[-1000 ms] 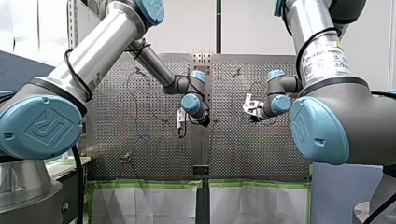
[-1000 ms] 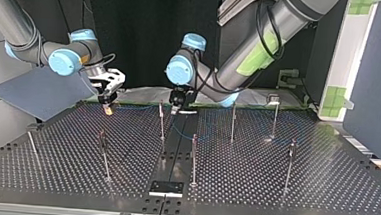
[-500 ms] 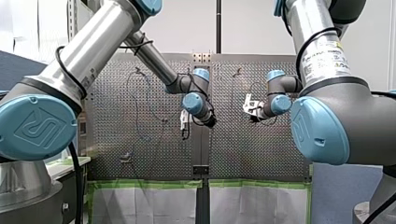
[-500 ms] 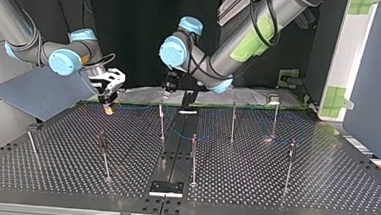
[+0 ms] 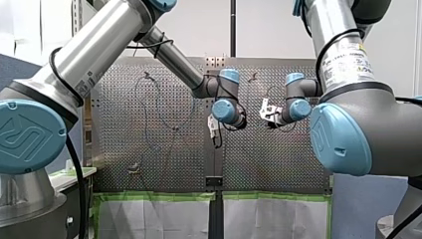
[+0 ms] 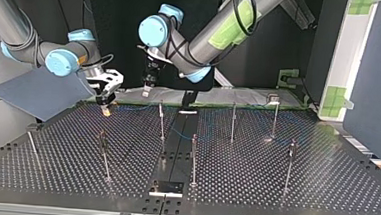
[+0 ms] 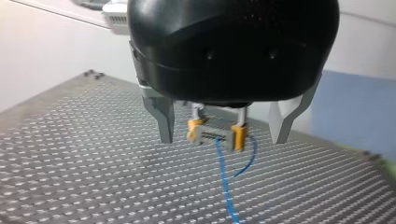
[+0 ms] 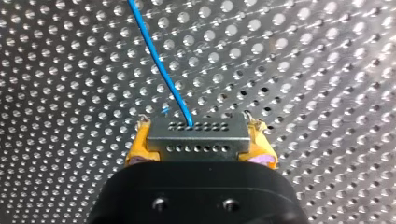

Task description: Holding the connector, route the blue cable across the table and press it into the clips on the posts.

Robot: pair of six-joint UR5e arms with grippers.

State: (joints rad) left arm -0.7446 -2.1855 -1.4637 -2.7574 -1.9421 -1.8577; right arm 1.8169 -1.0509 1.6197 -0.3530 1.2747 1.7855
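The perforated grey metal table (image 8: 327, 70) has a dull sheen. The thin blue cable (image 8: 159, 65) looks smooth and plastic-coated. The grey slotted connector (image 8: 198, 137) looks matt and the yellow pads (image 8: 137, 147) rubbery.

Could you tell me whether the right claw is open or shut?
Shut: in the right wrist view its yellow pads clamp both ends of the connector.

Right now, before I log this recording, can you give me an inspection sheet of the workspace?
Surface: perforated metal table, with thin posts standing upright across it.
Job's things: connector with the blue cable leaving it; whether the cable sits in any clip cannot be told.
Clutter: nothing seen.
Grippers: right gripper shut on the connector, yellow pads; left gripper open, holding nothing.
Cables: black hose hanging at the front view's left.
Surroundings: green tape; grey-blue board.
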